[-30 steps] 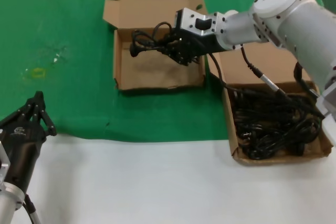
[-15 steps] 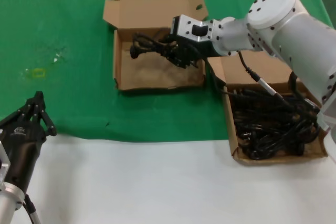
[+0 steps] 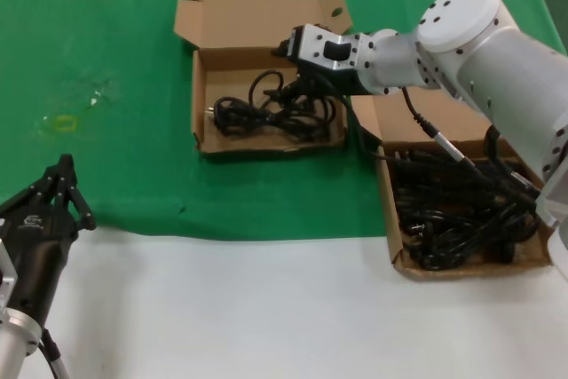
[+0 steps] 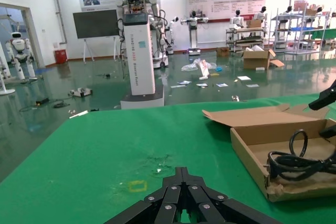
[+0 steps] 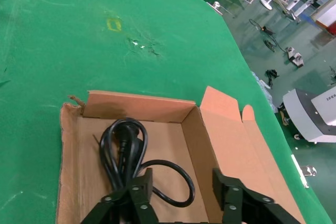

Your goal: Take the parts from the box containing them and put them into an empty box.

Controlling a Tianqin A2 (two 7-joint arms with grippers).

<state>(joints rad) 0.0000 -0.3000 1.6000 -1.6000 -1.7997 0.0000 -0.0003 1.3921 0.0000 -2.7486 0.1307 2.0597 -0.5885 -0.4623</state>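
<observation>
The box with the parts (image 3: pixel 387 212) stands at the right, full of tangled black cables (image 3: pixel 461 215). The box with the short wide lid (image 3: pixel 200 122) stands at the middle back and holds one coiled black cable (image 3: pixel 271 111). My right gripper (image 3: pixel 297 77) hangs over that box's far side, open and empty. In the right wrist view the gripper (image 5: pixel 181 178) is partly open above the cable (image 5: pixel 125 150) lying on the box floor (image 5: pixel 86 182). My left gripper (image 3: pixel 64 168) is parked at the near left, shut and empty; its wrist view shows its closed tips (image 4: pixel 182 171).
A green mat (image 3: pixel 106 33) covers the back of the table and a white surface (image 3: pixel 266 308) the front. A small yellow mark (image 3: pixel 64 122) lies on the mat at the left. In the left wrist view the cable box (image 4: pixel 252 148) stands ahead to one side.
The right gripper held the cable above the middle box, then opened. The cable now lies on that box's floor. The left arm has not moved.
</observation>
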